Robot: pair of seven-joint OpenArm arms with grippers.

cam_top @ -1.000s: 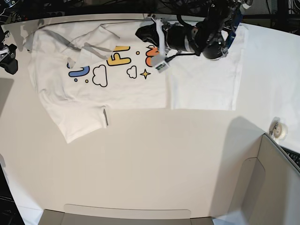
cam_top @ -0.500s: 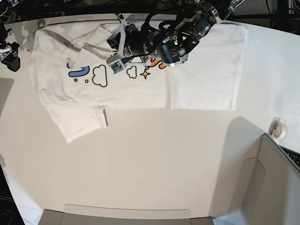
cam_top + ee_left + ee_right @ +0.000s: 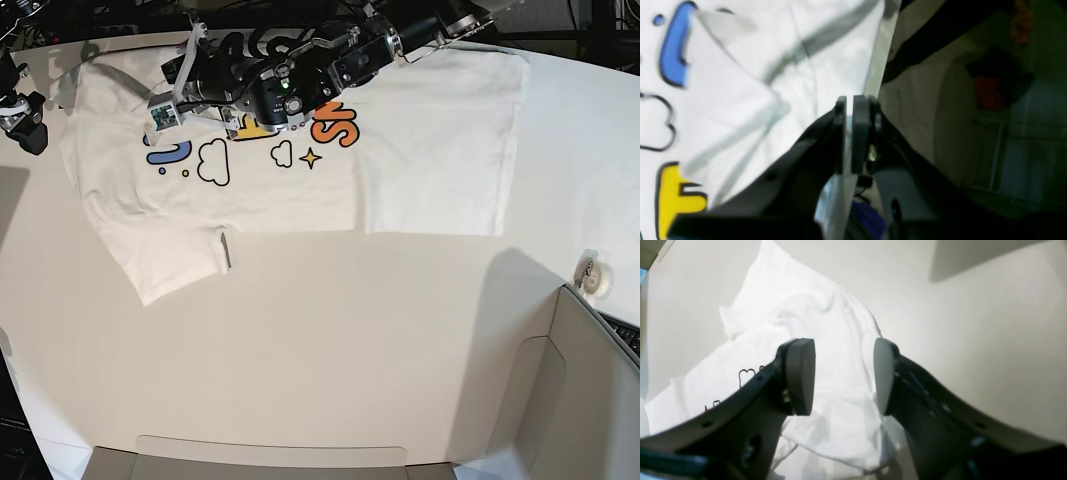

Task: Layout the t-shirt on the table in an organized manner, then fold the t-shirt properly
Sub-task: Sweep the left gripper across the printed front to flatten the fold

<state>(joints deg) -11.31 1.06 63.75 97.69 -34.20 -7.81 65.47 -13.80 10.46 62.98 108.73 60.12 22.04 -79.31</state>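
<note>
Scanning the base view from its left edge across:
Right gripper (image 3: 22, 120): parked at the far left edge of the table, off the shirt's shoulder side. In its wrist view the two dark pads (image 3: 800, 376) stand apart with clear space between them and nothing in it; white cloth lies below.
T-shirt (image 3: 250, 190): spread print-up along the far side of the table, white, with one sleeve pointing toward the near-left. Blue letter, outlined clouds, a yellow star and orange letters show across the chest. The right portion is plain white fabric lying flat, its edge straight.
Left gripper (image 3: 178, 78): reaching across the shirt from the upper right, the arm lying over the print, its tip near the shirt's upper left part. In its wrist view the jaws are drawn close together with nothing held between them.
Table (image 3: 330, 350): white, bare across the near half.
Small round object (image 3: 597, 276): on the table near the right edge, beside the grey-beige panel (image 3: 590, 390); too small to identify.
</note>
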